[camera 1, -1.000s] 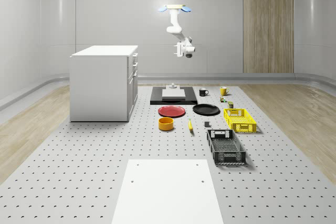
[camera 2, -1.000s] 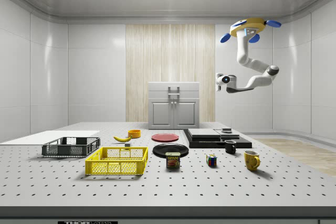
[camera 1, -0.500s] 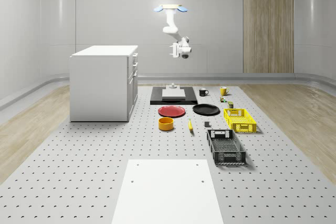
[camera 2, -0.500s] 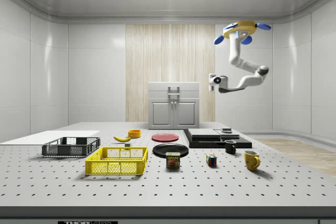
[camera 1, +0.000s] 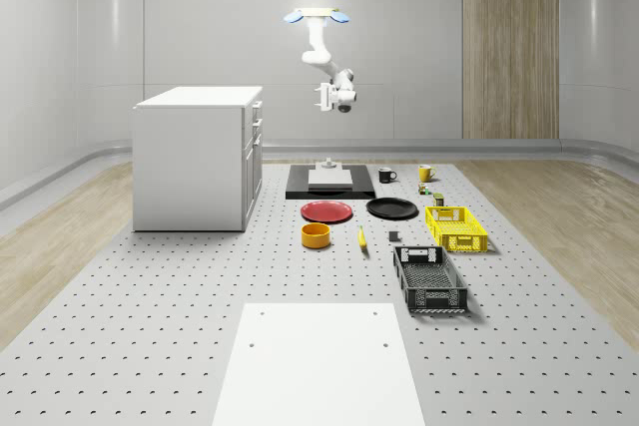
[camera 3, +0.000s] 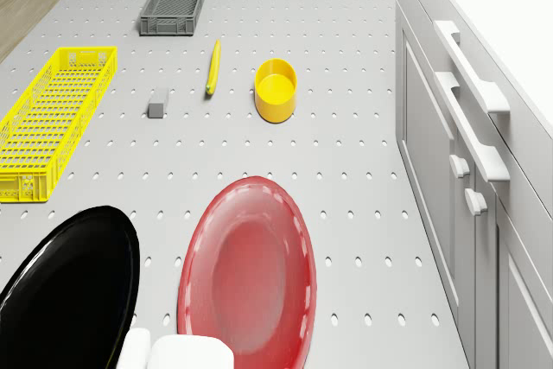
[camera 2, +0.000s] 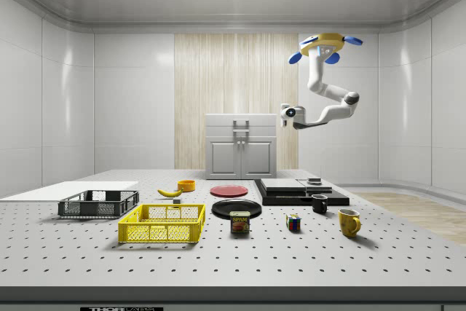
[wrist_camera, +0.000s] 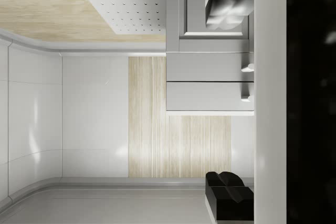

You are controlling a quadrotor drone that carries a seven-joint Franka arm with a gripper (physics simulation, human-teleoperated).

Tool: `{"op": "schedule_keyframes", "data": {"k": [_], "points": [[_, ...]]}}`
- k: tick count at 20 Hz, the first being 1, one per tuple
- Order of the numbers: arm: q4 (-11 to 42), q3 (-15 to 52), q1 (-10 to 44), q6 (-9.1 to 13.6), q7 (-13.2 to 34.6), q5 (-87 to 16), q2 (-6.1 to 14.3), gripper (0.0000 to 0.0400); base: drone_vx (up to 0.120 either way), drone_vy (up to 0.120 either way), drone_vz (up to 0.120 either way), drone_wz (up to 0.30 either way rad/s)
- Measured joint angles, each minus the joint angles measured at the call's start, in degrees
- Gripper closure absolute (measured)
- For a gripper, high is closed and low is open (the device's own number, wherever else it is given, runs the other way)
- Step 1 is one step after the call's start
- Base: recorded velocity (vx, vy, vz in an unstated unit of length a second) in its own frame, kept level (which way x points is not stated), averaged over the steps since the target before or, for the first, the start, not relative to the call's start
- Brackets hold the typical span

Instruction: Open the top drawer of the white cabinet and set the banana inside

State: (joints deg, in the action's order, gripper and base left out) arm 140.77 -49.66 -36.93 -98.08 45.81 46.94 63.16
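The drone [camera 1: 317,16] is seen hovering high over the worktop [camera 1: 200,286], its tool [camera 2: 285,113] level with the closed top drawer [camera 3: 484,97] of the white cabinet [camera 1: 195,157]; whether the tool's fingers are apart cannot be told. Far below the tool, the banana [camera 1: 361,237] lies beside the yellow bowl [camera 1: 316,235].

I have the drone [camera 1: 316,15] hovering high in the air, its rotors level. My arm [camera 2: 329,97] hangs down from its underside, bends at the elbow and reaches out sideways toward the side view's left. The wrist is about level, so the pincer [camera 2: 285,113] points horizontally, held aloft well below the drone body, touching nothing.
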Motion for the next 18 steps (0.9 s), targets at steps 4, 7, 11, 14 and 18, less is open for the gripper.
{"op": "schedule_keyframes", "data": {"k": [4,7,11,14,18], "points": [[0.07,-0.15,-0.48,-0.46,0.36,-0.43,0.53,0.0000,0.120,-0.120,0.000,0.000],[0.12,-0.25,-0.82,-0.78,0.62,-0.74,0.91,0.0000,0.120,-0.120,0.000,0.000],[0.18,-0.38,-1.24,-1.18,0.95,-1.13,1.39,0.0000,0.120,-0.120,0.000,0.000],[0.22,-0.46,-1.54,-1.46,1.18,-1.41,1.73,0.0000,0.120,-0.120,0.000,0.000],[0.28,-0.57,-1.91,-1.81,1.47,-1.76,2.15,0.0000,0.120,-0.040,0.000,0.000]]}}
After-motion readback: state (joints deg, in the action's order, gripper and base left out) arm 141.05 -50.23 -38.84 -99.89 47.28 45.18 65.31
